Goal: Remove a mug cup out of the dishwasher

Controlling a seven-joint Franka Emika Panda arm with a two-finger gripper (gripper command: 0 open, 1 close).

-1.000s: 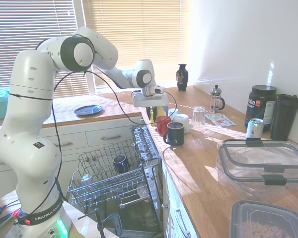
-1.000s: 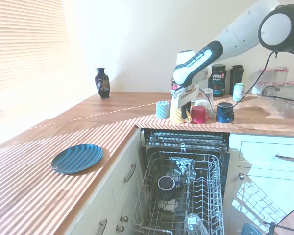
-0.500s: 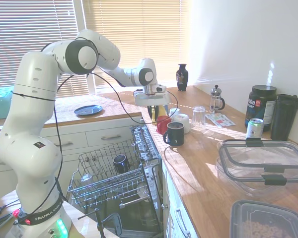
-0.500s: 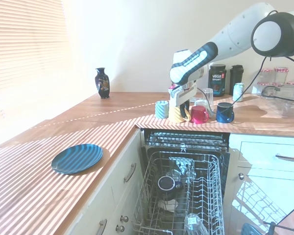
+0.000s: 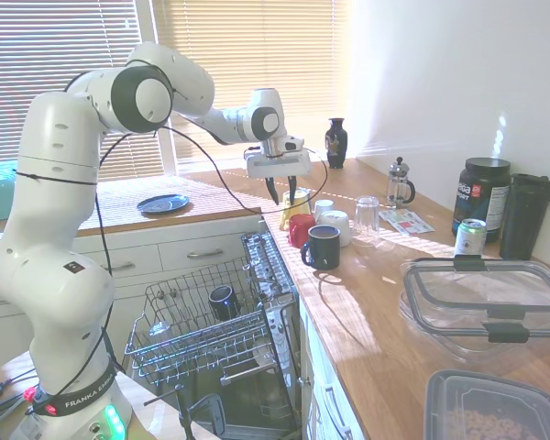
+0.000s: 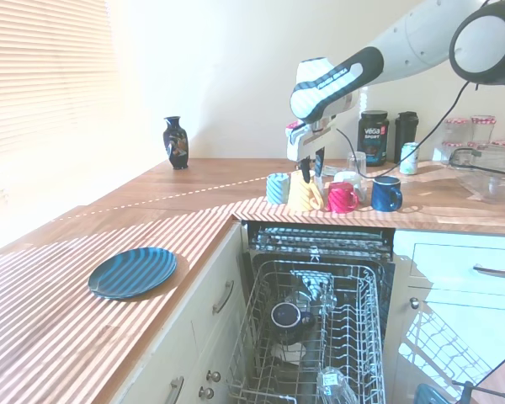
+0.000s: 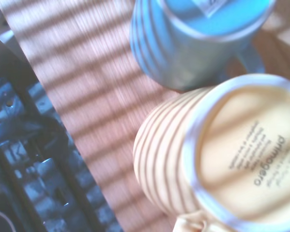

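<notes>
Since the earlier frame the gripper [image 6: 311,171] had lifted clear, fingers spread and empty, above the mug cup [image 6: 304,193], which stood upside down on the counter [image 6: 194,198] between a blue mug [image 6: 278,188] and a red mug [image 6: 342,197]; release looked done, retreat next

Wooden counter [image 6: 194,198] with yellow mug cup [image 6: 304,193], red mug [image 6: 341,197], blue plate [image 6: 133,272].

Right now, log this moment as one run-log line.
gripper: open, empty, above yellow mug | yellow mug: upside down on wooden counter, beside blue mug | dishwasher: open, rack out, black mug inside
</notes>
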